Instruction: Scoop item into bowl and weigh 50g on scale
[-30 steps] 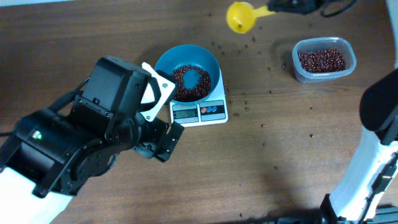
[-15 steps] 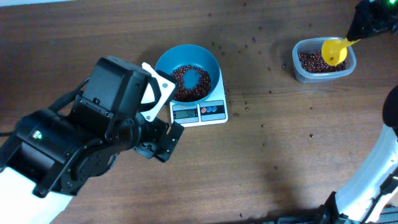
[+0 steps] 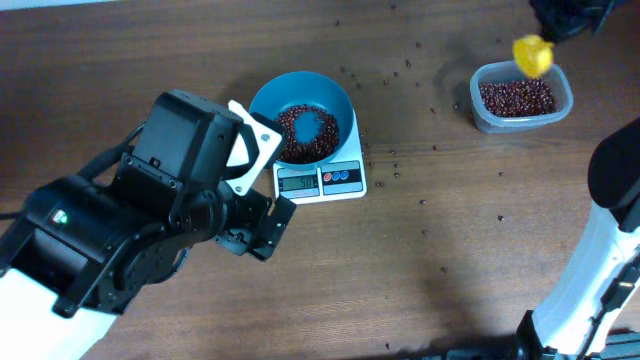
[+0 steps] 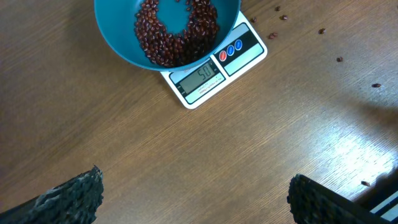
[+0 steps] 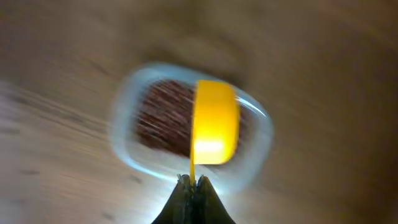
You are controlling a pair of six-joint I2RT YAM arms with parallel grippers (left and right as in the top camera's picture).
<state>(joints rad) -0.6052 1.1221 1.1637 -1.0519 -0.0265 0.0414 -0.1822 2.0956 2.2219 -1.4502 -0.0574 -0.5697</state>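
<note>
The teal bowl [image 3: 301, 117] sits on the white scale [image 3: 321, 180] and holds dark red beans [image 3: 306, 130]. In the left wrist view the bowl [image 4: 118, 34] and scale [image 4: 214, 71] are ahead, and the display reads 50. My left gripper [image 4: 196, 196] is open and empty, high over bare wood in front of the scale. My right gripper [image 5: 194, 183] is shut on the handle of a yellow scoop [image 5: 214, 121], held over the clear tub of beans [image 5: 161, 118]. From overhead the scoop [image 3: 533, 53] hangs at the tub's [image 3: 520, 97] far edge.
Loose beans [image 3: 400, 160] lie scattered on the wooden table between the scale and the tub and further back. My left arm's bulk [image 3: 150, 230] covers the table left of the scale. The right arm's white base [image 3: 600, 260] stands at the right edge.
My right gripper carried the yellow scoop from near the bowl rightward to the clear tub, and it now sits at the tub's far edge. The left arm, bowl and scale have not moved.
</note>
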